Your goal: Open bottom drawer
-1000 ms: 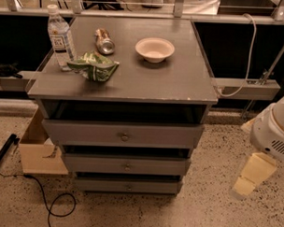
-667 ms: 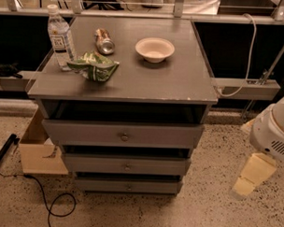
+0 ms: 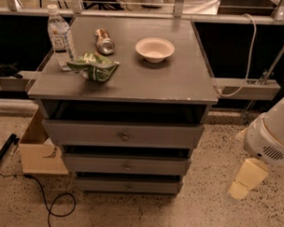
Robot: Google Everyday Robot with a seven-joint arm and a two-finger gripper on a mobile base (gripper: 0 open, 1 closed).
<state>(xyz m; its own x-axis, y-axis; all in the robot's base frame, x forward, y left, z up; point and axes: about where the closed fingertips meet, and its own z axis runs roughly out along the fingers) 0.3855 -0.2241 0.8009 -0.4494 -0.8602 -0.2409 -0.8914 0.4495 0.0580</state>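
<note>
The bottom drawer (image 3: 128, 185) is the lowest of three grey fronts on the cabinet, with a small round knob (image 3: 128, 186) at its centre. Its front sits just above the floor, under the middle drawer (image 3: 126, 165) and the top drawer (image 3: 123, 134). My gripper (image 3: 245, 179) hangs at the right of the cabinet, cream-coloured, below the white arm housing (image 3: 271, 134). It is level with the lower drawers, well clear of the cabinet side, and touches nothing.
On the cabinet top (image 3: 180, 79) stand a water bottle (image 3: 60, 37), a lying can (image 3: 104, 41), a green crumpled bag (image 3: 94, 67) and a white bowl (image 3: 154, 49). A cardboard box (image 3: 38, 151) and black cable (image 3: 54, 206) lie on the floor at left.
</note>
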